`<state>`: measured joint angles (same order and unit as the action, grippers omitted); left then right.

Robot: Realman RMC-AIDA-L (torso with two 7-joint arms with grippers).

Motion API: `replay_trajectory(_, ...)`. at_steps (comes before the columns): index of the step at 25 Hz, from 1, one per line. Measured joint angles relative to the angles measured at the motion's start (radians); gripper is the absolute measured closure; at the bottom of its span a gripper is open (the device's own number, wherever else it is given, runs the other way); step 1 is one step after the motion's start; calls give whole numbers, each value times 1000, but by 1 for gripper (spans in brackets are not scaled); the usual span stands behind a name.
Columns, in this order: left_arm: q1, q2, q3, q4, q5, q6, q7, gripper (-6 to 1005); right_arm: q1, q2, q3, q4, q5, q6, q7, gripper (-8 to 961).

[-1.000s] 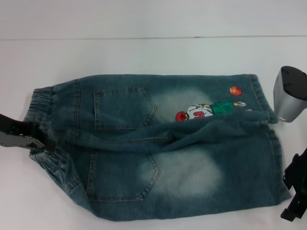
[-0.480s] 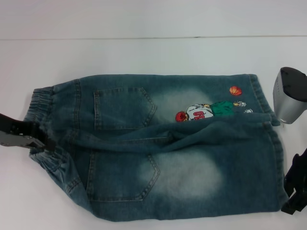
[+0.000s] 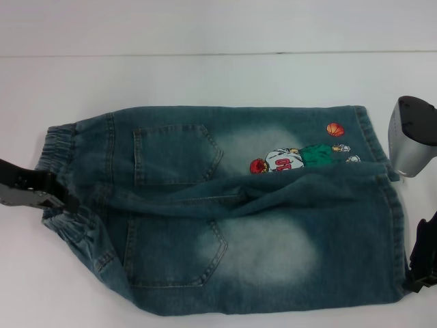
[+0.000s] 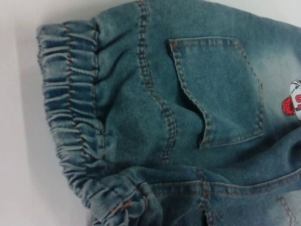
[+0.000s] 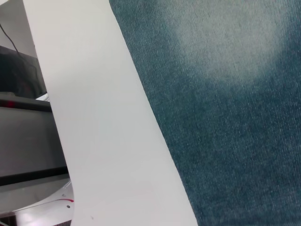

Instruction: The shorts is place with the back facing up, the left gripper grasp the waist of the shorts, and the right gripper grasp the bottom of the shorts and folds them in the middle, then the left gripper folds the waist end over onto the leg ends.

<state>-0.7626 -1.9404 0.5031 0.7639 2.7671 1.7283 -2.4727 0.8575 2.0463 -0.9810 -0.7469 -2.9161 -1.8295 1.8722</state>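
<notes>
The shorts (image 3: 225,205) lie flat on the white table with both back pockets up. The ruffled waist (image 3: 58,147) is at the left and the hemmed leg ends (image 3: 382,171) are at the right, by the cartoon embroidery (image 3: 293,158). My left gripper (image 3: 67,203) comes in from the left edge, its tip against the bunched middle of the waist. My right gripper (image 3: 423,266) shows only partly at the right edge, beside the near leg hem. The left wrist view looks closely at the waist (image 4: 70,117) and one pocket (image 4: 221,89). Denim (image 5: 225,103) fills much of the right wrist view.
A grey and black housing (image 3: 412,143) stands at the right edge beside the far leg hem. The table edge (image 5: 51,117) runs past the shorts in the right wrist view, with dark equipment (image 5: 19,70) beyond it.
My right gripper has slid further out of the head view. The near leg hem corner has drawn in slightly. My left gripper has hardly moved.
</notes>
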Motion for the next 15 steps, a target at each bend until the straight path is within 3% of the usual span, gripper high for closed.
replay_trajectory(9, 6, 10, -7, 0, -40, 4, -5, 942, -11, -3, 18, 1, 13, 3, -18, 935)
replay_trajectory(15, 22, 27, -55, -3, -74, 4, -5, 942, -34, -45, 202, 16, 46, 22, -85, 946)
